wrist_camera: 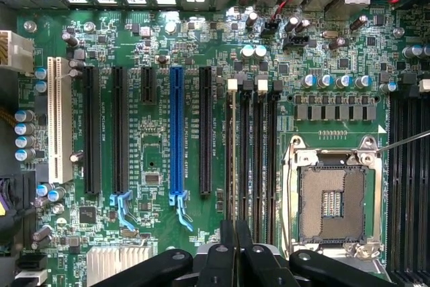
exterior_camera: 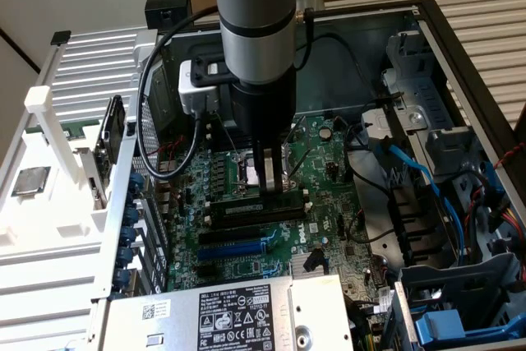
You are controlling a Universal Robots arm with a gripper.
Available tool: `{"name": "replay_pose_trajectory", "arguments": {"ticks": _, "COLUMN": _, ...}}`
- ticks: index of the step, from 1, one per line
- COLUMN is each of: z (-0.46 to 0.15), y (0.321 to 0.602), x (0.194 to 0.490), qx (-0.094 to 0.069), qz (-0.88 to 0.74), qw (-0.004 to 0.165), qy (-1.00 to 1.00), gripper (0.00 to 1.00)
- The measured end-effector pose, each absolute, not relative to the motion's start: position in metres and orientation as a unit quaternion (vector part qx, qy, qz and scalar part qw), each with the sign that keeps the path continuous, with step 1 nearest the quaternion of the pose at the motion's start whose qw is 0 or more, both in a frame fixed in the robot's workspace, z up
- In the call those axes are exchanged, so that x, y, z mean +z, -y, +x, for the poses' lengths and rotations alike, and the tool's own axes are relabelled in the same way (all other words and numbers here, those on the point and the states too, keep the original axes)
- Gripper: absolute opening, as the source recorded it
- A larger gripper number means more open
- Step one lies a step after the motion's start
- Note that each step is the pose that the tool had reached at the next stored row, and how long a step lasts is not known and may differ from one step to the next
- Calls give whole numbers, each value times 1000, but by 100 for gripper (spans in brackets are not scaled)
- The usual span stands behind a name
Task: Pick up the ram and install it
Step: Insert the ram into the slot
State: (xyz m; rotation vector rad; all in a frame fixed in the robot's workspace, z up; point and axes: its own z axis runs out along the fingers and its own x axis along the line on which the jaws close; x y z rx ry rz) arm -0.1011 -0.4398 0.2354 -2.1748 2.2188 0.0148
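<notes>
Operator: Where is the ram?

Technician: The ram (exterior_camera: pixel 246 209) stands on edge in the bank of memory slots (wrist_camera: pixel 259 159). The bank lies between the open CPU socket (wrist_camera: pixel 332 199) and the blue expansion slot (wrist_camera: pixel 176 132).

Operator: And the gripper?

Technician: The gripper (exterior_camera: pixel 267 188) hangs vertically over it, fingers drawn nearly together, pinching the ram's upper edge.

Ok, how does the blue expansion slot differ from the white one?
The blue slot has a blue latch at one end; the white slot has none. The blue slot sits between black slots, the white slot at the end of the row. Both are long, narrow, empty, parallel.
</notes>
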Motion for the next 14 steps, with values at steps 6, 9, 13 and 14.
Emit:
{"name": "replay_pose_trajectory", "arguments": {"ticks": 6, "z": -100, "y": 440, "x": 235, "qx": 5, "qz": -700, "qw": 17, "qy": -714, "gripper": 12}}
{"name": "replay_pose_trajectory", "arguments": {"ticks": 9, "z": -100, "y": 440, "x": 235, "qx": 6, "qz": -700, "qw": 16, "qy": -714, "gripper": 12}}
{"name": "replay_pose_trajectory", "arguments": {"ticks": 13, "z": -100, "y": 440, "x": 235, "qx": 7, "qz": -699, "qw": 17, "qy": -715, "gripper": 12}}
{"name": "replay_pose_trajectory", "arguments": {"ticks": 14, "z": -100, "y": 440, "x": 235, "qx": 7, "qz": -699, "qw": 17, "qy": -715, "gripper": 12}}
